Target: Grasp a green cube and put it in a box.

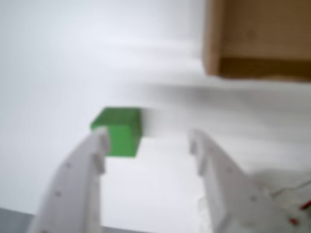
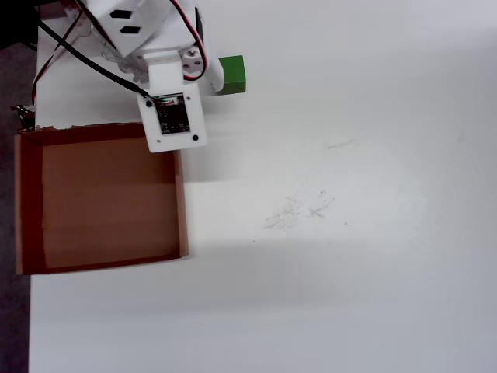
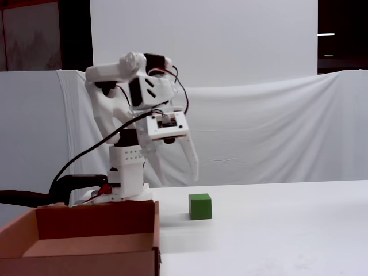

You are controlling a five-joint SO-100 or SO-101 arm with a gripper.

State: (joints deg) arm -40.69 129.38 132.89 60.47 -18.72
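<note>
Two white fingers [image 1: 92, 160] of the gripper [image 1: 148, 141] reach up from the bottom edge of the wrist view, spread wide with bare white table [image 1: 58, 63] showing between them. The green cube [image 1: 119, 130] sits on the table at the tip of the finger on the left of this view, partly covered by that tip, mostly in line with the gap between the fingers; whether the tip touches it cannot be told through the blur. Beyond the other finger, in the upper right corner, a corner of the box [image 1: 257, 43] shows, well apart from the cube. Seen from overhead, the arm [image 2: 147, 39] comes in from the top left and its wrist camera board [image 2: 172, 118] hides the gripper, hanging over the top right corner of the box [image 2: 180, 202]; the green cube [image 2: 232, 74] lies just right of the arm, outside the box and beyond its far wall. From the fixed view at table level, the gripper [image 3: 178, 169] hangs above the table with its fingers pointing down and splayed apart, holding nothing. The green cube [image 3: 200, 206] stands on the table below and a little right of the fingertips, clear of them. The box [image 3: 156, 230] sits lower left of the gripper, in the foreground.
</note>
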